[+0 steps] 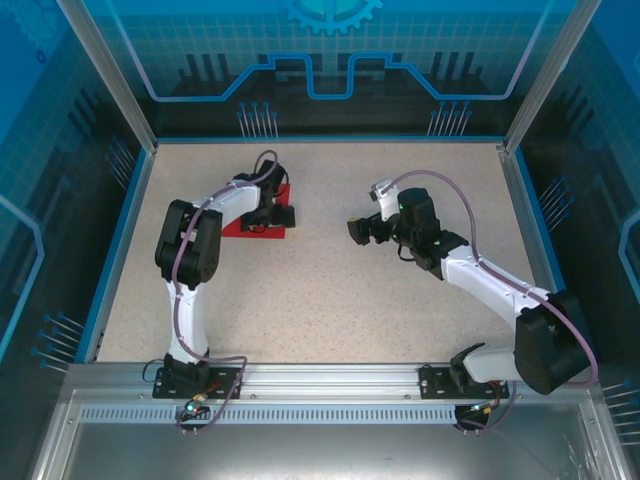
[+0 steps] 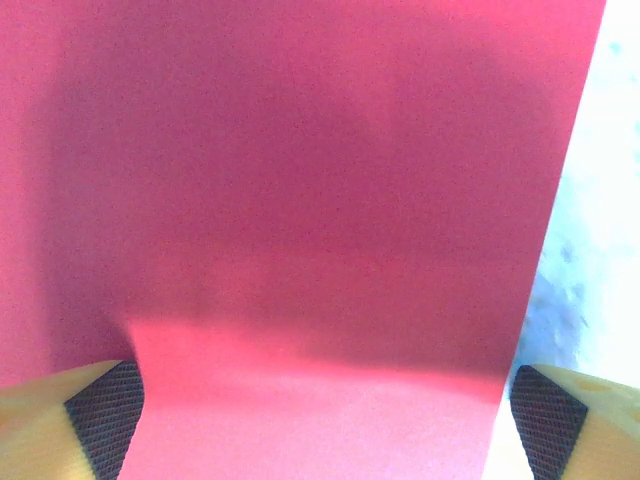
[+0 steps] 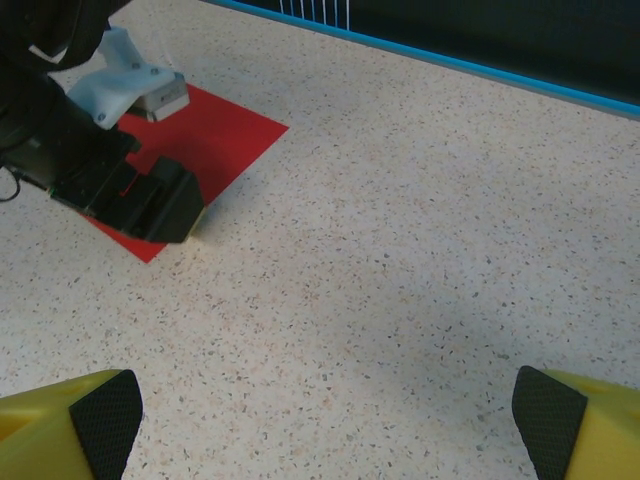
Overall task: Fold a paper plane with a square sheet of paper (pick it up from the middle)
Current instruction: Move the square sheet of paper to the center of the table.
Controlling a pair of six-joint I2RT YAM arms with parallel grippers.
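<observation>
Reaching for pickup: left gripper [image 1: 275, 215], spread, over red paper [image 1: 237, 228] upper left; next it should pinch the middle; right gripper [image 1: 357, 232] also spread.

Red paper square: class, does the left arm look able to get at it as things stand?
Probably yes: the left gripper hangs open directly over the square sheet of paper, with nothing lying between them.

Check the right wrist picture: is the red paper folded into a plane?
No, the square sheet of paper lies flat and unfolded on the table.
</observation>
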